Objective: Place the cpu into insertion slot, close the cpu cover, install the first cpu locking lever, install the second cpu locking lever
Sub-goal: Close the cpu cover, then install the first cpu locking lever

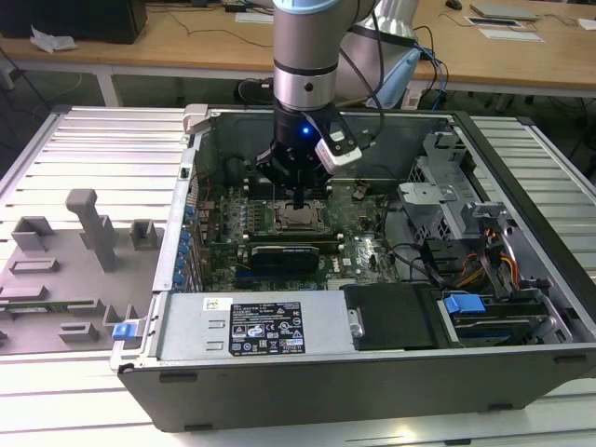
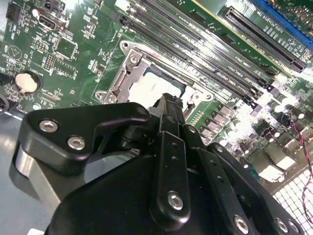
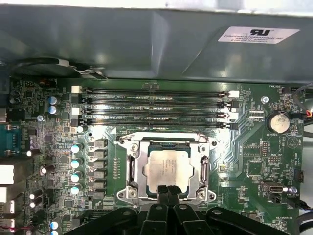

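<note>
The cpu (image 3: 166, 169) lies flat in the insertion slot (image 3: 123, 142), its pale silver top showing through the window of the cpu cover (image 3: 137, 171), which lies down over it. My gripper (image 3: 168, 190) is shut, its black fingertips pressed together at the socket's edge, just over the rim of the cpu. In the second wrist view the gripper (image 2: 168, 104) stands at the near side of the cpu (image 2: 146, 89) and cover (image 2: 122, 83). In the exterior view the gripper (image 1: 298, 198) hangs straight down onto the insertion slot (image 1: 300, 221) inside the open computer case.
Long memory slots (image 3: 156, 105) run beside the socket, towards the case wall (image 3: 146, 44). A black expansion card (image 1: 289, 253) lies in front of the socket, the power supply (image 1: 261, 326) nearer still. A drive cage (image 1: 438, 186) and cables fill the exterior view's right. A grey fixture tray (image 1: 65, 270) sits outside.
</note>
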{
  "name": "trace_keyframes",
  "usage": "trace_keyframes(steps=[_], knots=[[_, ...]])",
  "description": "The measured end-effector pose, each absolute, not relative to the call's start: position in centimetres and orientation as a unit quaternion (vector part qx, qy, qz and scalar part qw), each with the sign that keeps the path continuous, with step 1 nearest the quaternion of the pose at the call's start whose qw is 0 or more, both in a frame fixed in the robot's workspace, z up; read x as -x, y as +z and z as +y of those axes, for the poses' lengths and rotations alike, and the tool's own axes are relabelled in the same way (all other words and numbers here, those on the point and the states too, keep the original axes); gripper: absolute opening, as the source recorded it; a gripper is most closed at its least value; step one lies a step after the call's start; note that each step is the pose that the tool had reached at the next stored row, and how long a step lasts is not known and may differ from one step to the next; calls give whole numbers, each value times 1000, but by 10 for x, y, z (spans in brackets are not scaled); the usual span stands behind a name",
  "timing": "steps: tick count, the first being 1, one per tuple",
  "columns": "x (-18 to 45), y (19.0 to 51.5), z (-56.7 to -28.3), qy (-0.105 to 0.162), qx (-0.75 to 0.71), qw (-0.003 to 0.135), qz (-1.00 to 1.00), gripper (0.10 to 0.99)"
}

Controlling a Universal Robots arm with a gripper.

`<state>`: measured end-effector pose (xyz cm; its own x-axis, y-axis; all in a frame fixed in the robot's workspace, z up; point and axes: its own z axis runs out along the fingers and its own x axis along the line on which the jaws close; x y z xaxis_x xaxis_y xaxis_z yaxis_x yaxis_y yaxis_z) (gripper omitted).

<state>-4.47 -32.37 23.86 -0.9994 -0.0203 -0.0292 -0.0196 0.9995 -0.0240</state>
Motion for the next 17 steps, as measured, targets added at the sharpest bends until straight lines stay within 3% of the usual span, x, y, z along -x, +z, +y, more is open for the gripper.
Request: trace_keyframes(steps=[17], knots=[[53, 239, -324, -12, 10, 15, 1000, 106]])
